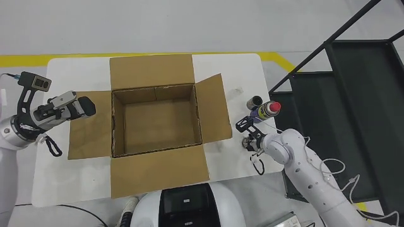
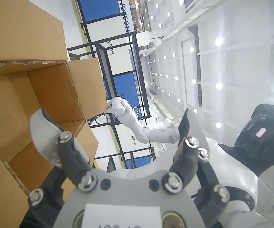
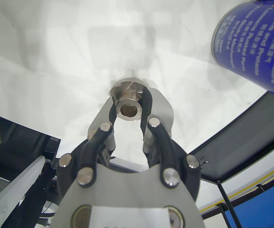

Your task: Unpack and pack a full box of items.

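– Two grippers to watch: the left gripper (image 1: pixel 82 106) hangs open over the left flap (image 1: pixel 88 126), and the box (image 1: pixel 156 94) sits empty mid-worktop (image 1: pixel 240 75). The right gripper (image 3: pixel 129 100) is opening around a small metal bush (image 3: pixel 127 113), right of the box.

– I'd lift straight up since the can (image 1: pixel 268 109) is near, then swing in over the flap.

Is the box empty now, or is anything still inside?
Empty: the top view shows the box with a bare floor, flaps folded out. The right gripper is opening around a metal bushing outside it.
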You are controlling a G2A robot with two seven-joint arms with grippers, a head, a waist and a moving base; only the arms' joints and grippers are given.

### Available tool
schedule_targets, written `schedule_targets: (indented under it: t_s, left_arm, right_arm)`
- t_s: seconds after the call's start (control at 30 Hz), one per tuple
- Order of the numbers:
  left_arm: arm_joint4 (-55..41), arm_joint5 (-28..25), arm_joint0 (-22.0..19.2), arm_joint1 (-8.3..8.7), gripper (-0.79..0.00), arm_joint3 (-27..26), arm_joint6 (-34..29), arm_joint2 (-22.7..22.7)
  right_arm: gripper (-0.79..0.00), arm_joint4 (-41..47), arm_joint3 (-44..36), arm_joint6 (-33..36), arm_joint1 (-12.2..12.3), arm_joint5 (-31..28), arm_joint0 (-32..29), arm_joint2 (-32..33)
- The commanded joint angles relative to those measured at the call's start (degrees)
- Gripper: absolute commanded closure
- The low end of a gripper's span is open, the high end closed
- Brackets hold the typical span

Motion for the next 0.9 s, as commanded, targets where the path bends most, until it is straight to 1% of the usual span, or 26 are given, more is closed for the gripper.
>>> schedule_targets:
  t_s: [0.0,0.13,0.33,0.5,0.67,0.87]
  left_arm:
    - [0.00,0.00,0.00,0.00,-0.785,0.00,0.00,0.00]
    - [0.00,0.00,0.00,0.00,-0.785,0.00,0.00,0.00]
    - [0.00,0.00,0.00,0.00,-0.785,0.00,0.00,0.00]
    - [0.00,0.00,0.00,0.00,-0.785,0.00,0.00,0.00]
    - [0.00,0.00,0.00,0.00,-0.785,0.00,0.00,0.00]
    - [0.00,0.00,0.00,0.00,-0.785,0.00,0.00,0.00]
  right_arm:
    - [-0.785,-0.16,-0.77,0.43,-0.02,0.37,-0.12,-0.20]
    - [-0.785,-0.56,-5.33,1.12,0.22,0.96,-2.30,0.48]
    - [-0.785,0.96,-14.54,1.69,1.16,0.02,-9.72,4.61]
    - [-0.785,1.62,-18.24,0.57,1.85,-1.24,-14.76,8.40]
    - [-0.785,1.97,-17.58,-0.59,2.01,-2.74,-14.89,9.10]
    - [-0.785,5.93,-11.46,-1.98,1.64,-3.22,-10.57,7.85]
